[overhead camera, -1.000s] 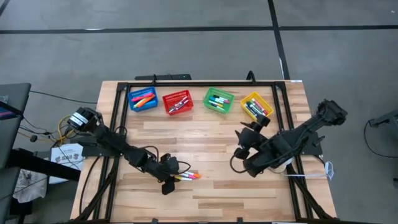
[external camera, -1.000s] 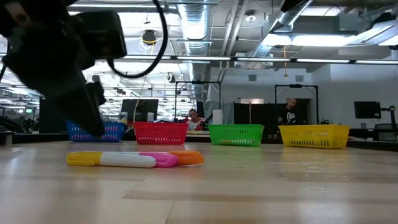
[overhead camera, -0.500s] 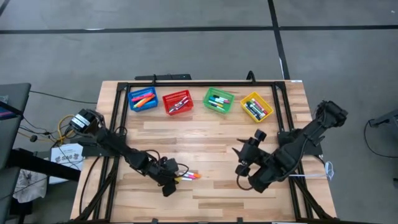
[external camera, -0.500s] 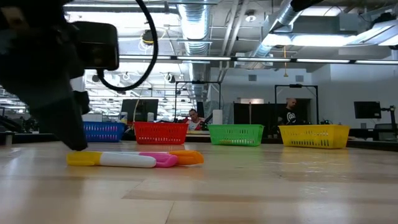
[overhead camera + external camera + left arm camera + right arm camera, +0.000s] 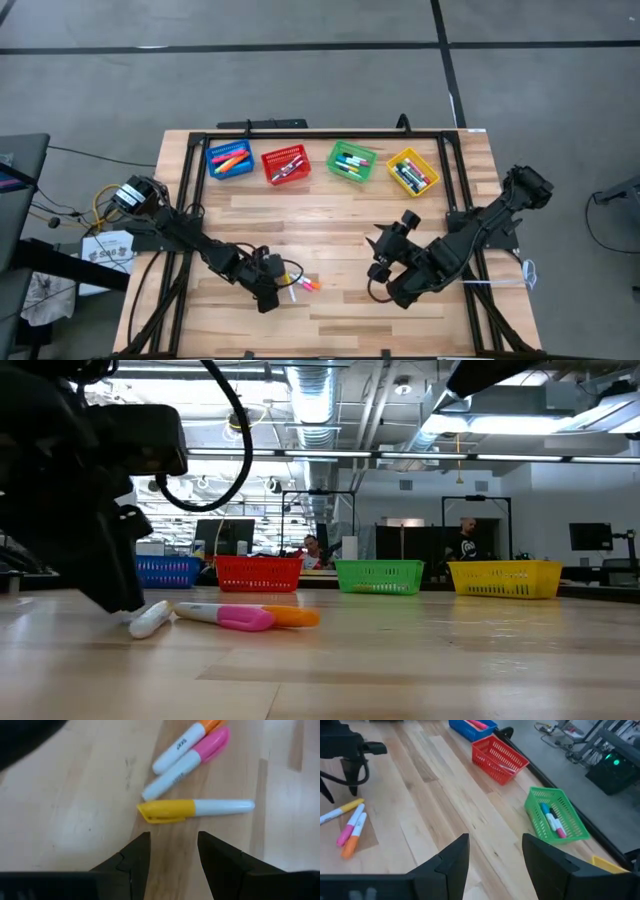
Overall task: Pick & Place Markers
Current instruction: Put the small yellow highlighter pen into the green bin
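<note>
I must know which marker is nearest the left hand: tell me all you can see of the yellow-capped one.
The yellow marker has a white, plastic-looking body with a yellow cap still on. It lies flat on the wooden table, crosswise just ahead of the left hand, whose fingers are open and not touching it. Its cap end lies close to the pink marker.

High view overhead; low view table-level; wrist views close, forward; all share markers.
</note>
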